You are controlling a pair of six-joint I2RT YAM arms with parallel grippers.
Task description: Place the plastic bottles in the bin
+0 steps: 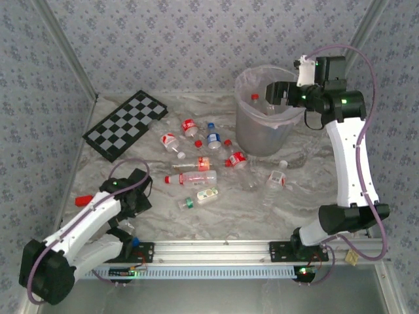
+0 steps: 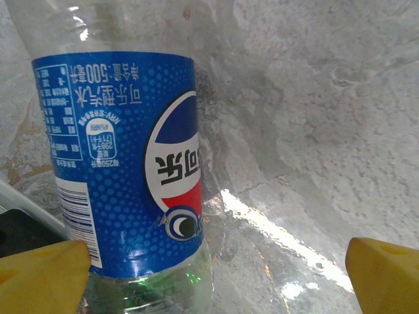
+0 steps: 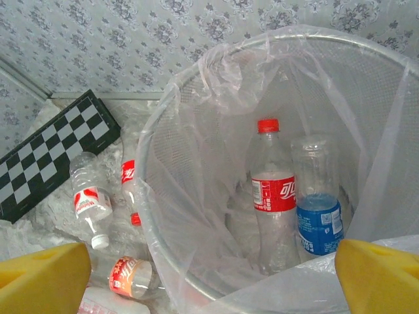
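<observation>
Bin (image 1: 256,136), upper right of top view: two plastic bottles inside, red-label bottle (image 3: 272,191) and blue-label bottle (image 3: 318,226). 
Roughly ten loose bottles (image 1: 196,178) left on counter (image 1: 255,219), mid-frame. 
Right pincer (image 3: 213,278) spread, empty, over bin. 
Left pincer (image 2: 216,278) spread beside Pepsi bottle (image 2: 121,163), not gripped.

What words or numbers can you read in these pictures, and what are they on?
"可乐": big dark characters, upside down, on the blue-label bottle in the left wrist view.
"500": upside down, near the top of that label.
That label's small print: too small to read.
The red-label bottle in the bin: white characters, too blurred.
The binned blue bottle: unreadable.
</observation>
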